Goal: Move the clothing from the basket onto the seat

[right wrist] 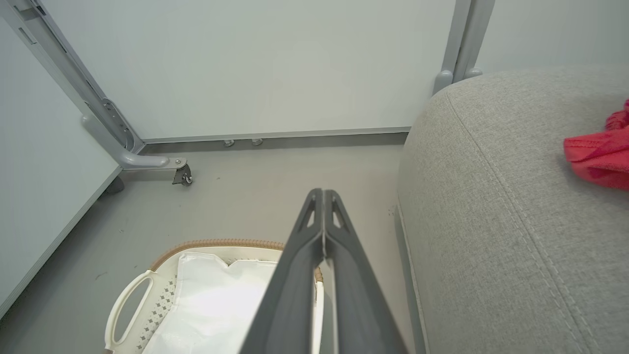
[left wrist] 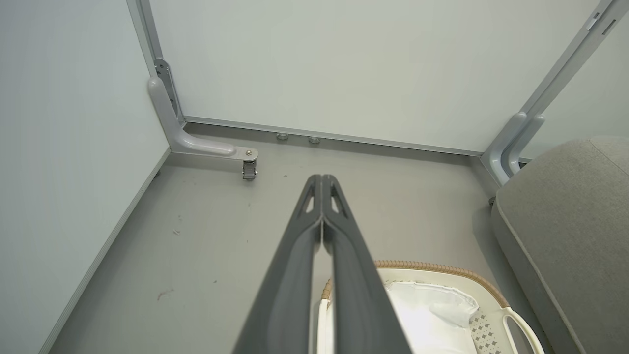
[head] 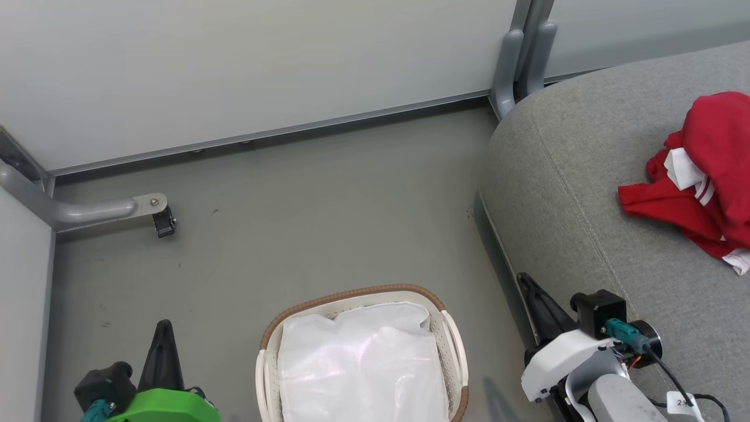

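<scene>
red clothing [head: 712, 176] lies on the seat [head: 586, 193].

Crumpled red clothing [head: 712, 170] lies on the grey seat [head: 586, 211], beyond-right of my right gripper [head: 525, 281]; the cream basket [head: 450, 347] sits to its left.

"2" on white cable tag [head: 684, 402]

1. The left hand [head: 163, 328] sits at the lower left of the head view, its two dark fingers pressed together, tips touching and holding nothing.
2. Its wrist carries a green housing [head: 170, 405].
3. The right hand [head: 525, 281] sits at the lower right, its fingers likewise closed tip to tip and empty.
4. Behind it come a white wrist housing [head: 559, 357] and a pale forearm [head: 618, 404].
</scene>
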Controlling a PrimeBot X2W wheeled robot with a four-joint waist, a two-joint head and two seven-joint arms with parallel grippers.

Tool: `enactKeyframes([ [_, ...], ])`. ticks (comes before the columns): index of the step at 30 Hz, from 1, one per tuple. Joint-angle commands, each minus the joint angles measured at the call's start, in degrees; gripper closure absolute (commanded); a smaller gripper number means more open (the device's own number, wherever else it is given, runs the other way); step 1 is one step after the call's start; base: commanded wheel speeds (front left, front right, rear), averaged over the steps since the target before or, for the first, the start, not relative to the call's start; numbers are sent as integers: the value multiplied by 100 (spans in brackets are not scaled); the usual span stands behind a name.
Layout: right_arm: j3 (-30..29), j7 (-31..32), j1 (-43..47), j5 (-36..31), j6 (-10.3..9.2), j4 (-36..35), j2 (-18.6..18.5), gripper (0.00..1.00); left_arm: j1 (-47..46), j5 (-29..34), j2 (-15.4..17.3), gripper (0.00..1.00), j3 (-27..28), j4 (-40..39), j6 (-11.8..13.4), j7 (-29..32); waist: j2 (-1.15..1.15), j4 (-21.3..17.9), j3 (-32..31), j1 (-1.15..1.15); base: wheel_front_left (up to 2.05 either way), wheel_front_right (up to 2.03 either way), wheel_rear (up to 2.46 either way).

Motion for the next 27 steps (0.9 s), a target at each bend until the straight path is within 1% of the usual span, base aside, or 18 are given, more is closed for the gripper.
enactKeyframes([
  [1,-79,55,-49,298,0,-129,-5,100,-79,-282,20,100,52,-68,-11,71,0,4,-7,0,0,0,0],
  [13,-346,359,47,1558,-1,-309,-14,100,-134,-1476,26,100,62,-205,-44,367,0,29,-66,0,0,0,0],
  [27,-624,666,152,2807,-2,-498,-10,100,-222,-2664,32,100,98,-314,-74,689,0,59,-134,0,0,0,0],
])
